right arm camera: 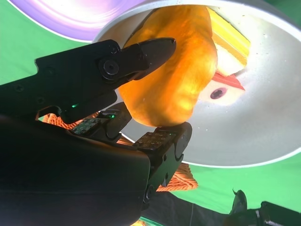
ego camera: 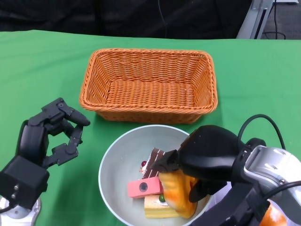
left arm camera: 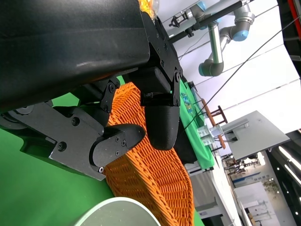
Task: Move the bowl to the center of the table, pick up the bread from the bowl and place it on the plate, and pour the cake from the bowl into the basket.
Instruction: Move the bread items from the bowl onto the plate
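Currently right hand [ego camera: 207, 157] open around bread inside bowl [ego camera: 110, 165]; fingers near end, slip risked. Left hand [ego camera: 56, 134] shut, nothing held.

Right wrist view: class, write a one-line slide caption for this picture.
The right hand reaches around the orange bread inside the white bowl, beside cake pieces.

One basket [ego camera: 148, 84], one bowl [ego camera: 113, 162], one bread [ego camera: 176, 193], three cake pieces [ego camera: 145, 188] in it, two hands [ego camera: 59, 134]
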Controlling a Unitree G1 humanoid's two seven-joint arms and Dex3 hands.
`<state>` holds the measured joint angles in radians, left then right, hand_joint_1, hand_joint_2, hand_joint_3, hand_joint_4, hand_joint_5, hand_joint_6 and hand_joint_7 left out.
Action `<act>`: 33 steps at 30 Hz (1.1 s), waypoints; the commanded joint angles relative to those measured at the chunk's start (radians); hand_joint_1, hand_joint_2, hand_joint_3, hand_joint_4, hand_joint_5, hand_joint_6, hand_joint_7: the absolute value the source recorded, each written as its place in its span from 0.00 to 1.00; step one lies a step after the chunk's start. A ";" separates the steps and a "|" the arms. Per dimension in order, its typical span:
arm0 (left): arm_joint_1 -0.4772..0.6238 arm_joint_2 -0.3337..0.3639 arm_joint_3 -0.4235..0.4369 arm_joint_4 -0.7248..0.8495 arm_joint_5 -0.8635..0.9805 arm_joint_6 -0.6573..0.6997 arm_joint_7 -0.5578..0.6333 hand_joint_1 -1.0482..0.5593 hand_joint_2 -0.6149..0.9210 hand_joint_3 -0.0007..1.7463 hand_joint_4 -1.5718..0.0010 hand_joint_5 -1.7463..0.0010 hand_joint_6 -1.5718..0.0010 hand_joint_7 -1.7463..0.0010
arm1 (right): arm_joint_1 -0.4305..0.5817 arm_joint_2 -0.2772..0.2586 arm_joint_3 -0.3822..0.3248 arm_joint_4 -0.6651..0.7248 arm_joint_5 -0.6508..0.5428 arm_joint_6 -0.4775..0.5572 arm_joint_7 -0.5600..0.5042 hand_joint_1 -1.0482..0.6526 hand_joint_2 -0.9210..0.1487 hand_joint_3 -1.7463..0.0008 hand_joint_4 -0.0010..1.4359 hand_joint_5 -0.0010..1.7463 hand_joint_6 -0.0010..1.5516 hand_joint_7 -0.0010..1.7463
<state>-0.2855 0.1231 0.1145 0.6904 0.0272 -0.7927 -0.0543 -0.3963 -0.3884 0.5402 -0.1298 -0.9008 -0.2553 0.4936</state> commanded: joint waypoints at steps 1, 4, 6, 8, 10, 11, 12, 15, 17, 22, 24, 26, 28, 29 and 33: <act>0.017 0.010 0.003 -0.010 0.004 0.002 0.014 0.60 0.84 0.52 0.54 0.02 0.55 0.23 | -0.013 0.003 0.026 0.048 0.005 -0.019 0.000 0.20 0.09 1.00 0.56 0.02 0.40 0.01; 0.017 0.010 0.003 -0.010 0.000 0.002 0.008 0.60 0.84 0.52 0.54 0.02 0.55 0.23 | -0.014 0.010 0.038 0.062 -0.002 -0.012 0.004 0.20 0.08 1.00 0.59 0.03 0.41 0.01; 0.018 0.010 0.002 -0.015 0.004 0.006 0.013 0.60 0.84 0.52 0.54 0.02 0.55 0.23 | -0.015 0.012 0.045 0.067 -0.004 -0.006 0.017 0.20 0.08 1.00 0.59 0.03 0.42 0.01; 0.020 0.008 0.002 -0.020 0.005 0.011 0.015 0.60 0.84 0.52 0.54 0.02 0.55 0.22 | -0.016 0.015 0.053 0.069 -0.017 0.004 0.028 0.20 0.09 1.00 0.62 0.03 0.45 0.02; 0.020 0.007 0.002 -0.023 0.005 0.013 0.015 0.60 0.84 0.52 0.54 0.02 0.55 0.22 | -0.017 0.016 0.056 0.068 -0.023 0.008 0.032 0.19 0.09 1.00 0.63 0.03 0.46 0.02; 0.021 0.007 0.002 -0.023 0.002 0.014 0.013 0.60 0.84 0.52 0.54 0.02 0.55 0.22 | -0.017 0.016 0.062 0.072 -0.037 0.008 0.021 0.20 0.10 1.00 0.65 0.04 0.47 0.02; 0.020 0.006 0.002 -0.021 0.001 0.012 0.012 0.60 0.84 0.52 0.54 0.02 0.55 0.22 | -0.018 0.018 0.070 0.076 -0.056 0.008 0.009 0.20 0.11 1.00 0.68 0.06 0.49 0.02; 0.021 0.008 0.002 -0.020 0.012 0.008 0.020 0.60 0.83 0.53 0.54 0.02 0.55 0.22 | -0.022 0.018 0.092 0.101 -0.095 -0.013 -0.052 0.31 0.08 0.99 0.73 0.10 0.53 0.01; 0.022 0.008 0.002 -0.022 0.007 0.008 0.015 0.60 0.83 0.53 0.54 0.02 0.55 0.22 | -0.022 0.021 0.104 0.121 -0.115 -0.025 -0.097 0.37 0.07 0.99 0.73 0.12 0.55 0.01; 0.024 0.006 0.001 -0.029 -0.001 0.013 0.010 0.60 0.83 0.53 0.54 0.02 0.54 0.23 | -0.025 0.030 0.130 0.165 -0.152 -0.024 -0.172 0.40 0.09 1.00 0.74 0.14 0.57 0.01; 0.025 0.007 0.001 -0.032 0.004 0.013 0.014 0.60 0.83 0.53 0.54 0.02 0.54 0.23 | -0.026 0.034 0.138 0.182 -0.159 -0.025 -0.194 0.41 0.09 1.00 0.73 0.20 0.57 0.01; 0.029 0.006 0.001 -0.039 0.003 0.018 0.014 0.60 0.83 0.54 0.54 0.02 0.54 0.23 | -0.029 0.040 0.147 0.209 -0.166 -0.023 -0.215 0.41 0.09 1.00 0.66 0.38 0.58 0.00; 0.032 0.005 0.000 -0.048 0.000 0.028 0.012 0.60 0.83 0.54 0.54 0.02 0.55 0.23 | -0.037 0.044 0.159 0.241 -0.175 -0.027 -0.243 0.41 0.10 1.00 0.65 0.44 0.59 0.01; 0.032 0.005 0.000 -0.050 0.001 0.029 0.012 0.60 0.83 0.54 0.54 0.02 0.55 0.23 | -0.045 0.044 0.166 0.260 -0.180 -0.033 -0.264 0.41 0.11 1.00 0.65 0.46 0.59 0.01; 0.031 0.003 0.000 -0.048 0.003 0.026 0.014 0.60 0.83 0.54 0.54 0.01 0.55 0.22 | -0.060 0.046 0.171 0.310 -0.180 -0.050 -0.336 0.40 0.13 1.00 0.65 0.48 0.67 0.01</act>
<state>-0.2659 0.1168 0.1133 0.6489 0.0288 -0.7718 -0.0501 -0.4785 -0.3235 0.6903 0.1309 -1.0629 -0.3016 0.1542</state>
